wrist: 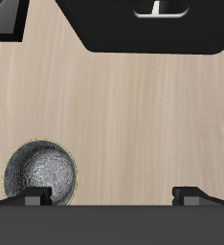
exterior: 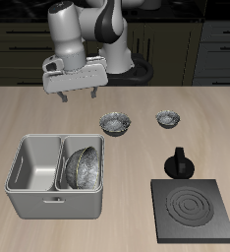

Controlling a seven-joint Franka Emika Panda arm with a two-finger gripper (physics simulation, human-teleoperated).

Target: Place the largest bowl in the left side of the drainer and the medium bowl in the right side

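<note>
The grey drainer (exterior: 33, 192) stands near the table's front edge, its small handle facing forward. The largest bowl (exterior: 83, 165) leans tilted inside its right compartment, and the other compartment holds nothing. The medium bowl (exterior: 117, 123) sits upright on the table farther back, beside the drainer. My gripper (exterior: 79, 95) hangs open and empty in the air behind the drainer, a little way from the medium bowl. In the wrist view the medium bowl (wrist: 39, 177) lies by one fingertip (wrist: 33, 195), outside the gap of the gripper (wrist: 112, 196).
The smallest bowl (exterior: 168, 119) rests on the table to the right of the medium one. A black square stove plate (exterior: 194, 209) lies at the front edge, with a black knobbed object (exterior: 178, 162) just behind it. The robot base (wrist: 152, 24) is at the back.
</note>
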